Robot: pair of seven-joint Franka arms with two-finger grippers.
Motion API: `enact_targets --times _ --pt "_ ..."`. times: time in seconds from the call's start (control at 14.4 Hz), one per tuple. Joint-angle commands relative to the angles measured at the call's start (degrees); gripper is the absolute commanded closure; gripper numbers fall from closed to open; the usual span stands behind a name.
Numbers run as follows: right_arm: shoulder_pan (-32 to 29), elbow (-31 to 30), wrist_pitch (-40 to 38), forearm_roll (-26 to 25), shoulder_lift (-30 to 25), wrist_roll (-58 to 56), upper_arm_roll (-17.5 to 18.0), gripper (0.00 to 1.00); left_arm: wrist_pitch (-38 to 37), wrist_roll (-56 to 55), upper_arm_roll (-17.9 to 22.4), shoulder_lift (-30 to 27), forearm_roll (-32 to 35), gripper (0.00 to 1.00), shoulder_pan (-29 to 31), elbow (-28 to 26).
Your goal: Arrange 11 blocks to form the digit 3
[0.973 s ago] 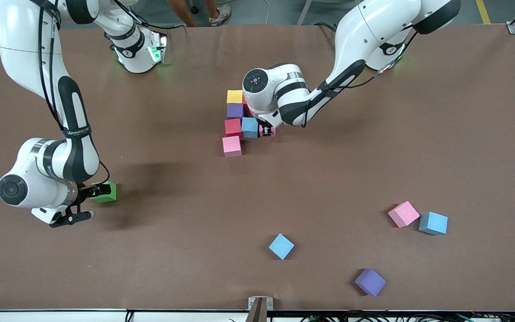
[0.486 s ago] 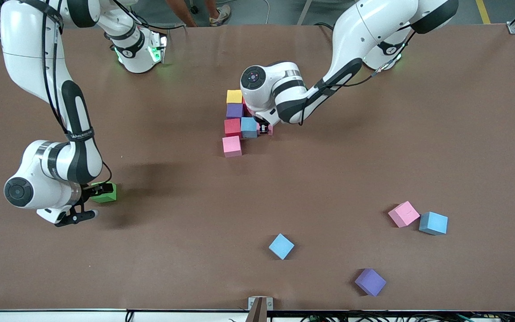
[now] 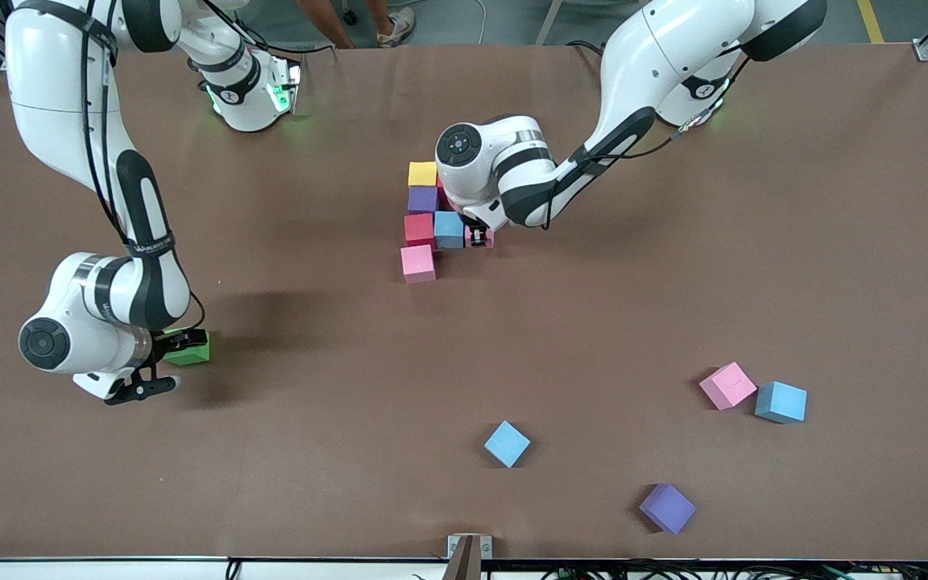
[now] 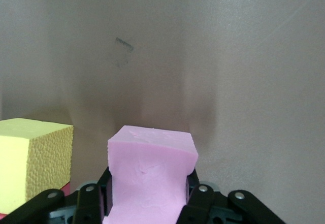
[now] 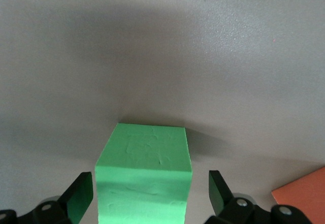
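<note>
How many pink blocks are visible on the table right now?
3: one at the cluster's near end, one clamped in the left gripper beside the cluster, one beside a light blue block toward the left arm's end. Others may be hidden.

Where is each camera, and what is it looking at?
Front view: high across the table, facing both arms and all the blocks.
Left wrist view: on the left arm, looking down at its left gripper shut on the pink block.
Right wrist view: on the right arm, right gripper open around the green block.
Shared: front view shows both cubes too.
</note>
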Motion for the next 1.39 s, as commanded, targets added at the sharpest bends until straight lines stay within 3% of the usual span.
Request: enact_targets --times 0.0,0.21,0.42,0.49,0.56,0.63,0.97,1.32 --pt "-1.1 -0.4 1.3 1.0 0.1 -1.1 1.0 0.09 0.5 -25.8 0.0 0.5 4.9 0.81 -2.5 0.2" --pt "-1.0 -0.4 1.4 1.1 0.3 -1.1 1.0 0.48 0.5 -26.2 0.0 0.9 4.9 0.81 -2.9 0.2" --pt "-0.7 0.0 0.8 2.2 0.3 -0.6 1.0 0.64 0.5 -26.2 0.1 1.1 4.9 0.77 -3.7 0.4" --pt "-0.3 0.1 0.7 2.3 0.1 -0.4 1.0 0.65 0.5 -26.2 0.1 1.1 5.0 0.55 -3.6 0.4" --pt "0.0 0.5 0.7 2.4 -0.1 0.1 1.0 0.65 0.5 -26.1 0.3 1.1 5.1 0.24 -3.5 0.4" --pt "0.3 1.4 0.6 2.4 -0.2 1.9 1.0 0.65 0.4 -26.1 0.7 1.0 4.8 0.00 -3.5 0.5" --pt "1.4 7.7 -5.1 2.6 -0.9 11.9 3.2 0.64 -0.9 -25.1 0.2 -0.9 4.3 0.00 -3.4 0.5" --pt "4.8 8.9 -4.4 2.4 -0.7 18.0 9.4 0.59 -6.7 -20.9 -6.7 -1.5 4.2 0.00 -1.4 1.7"
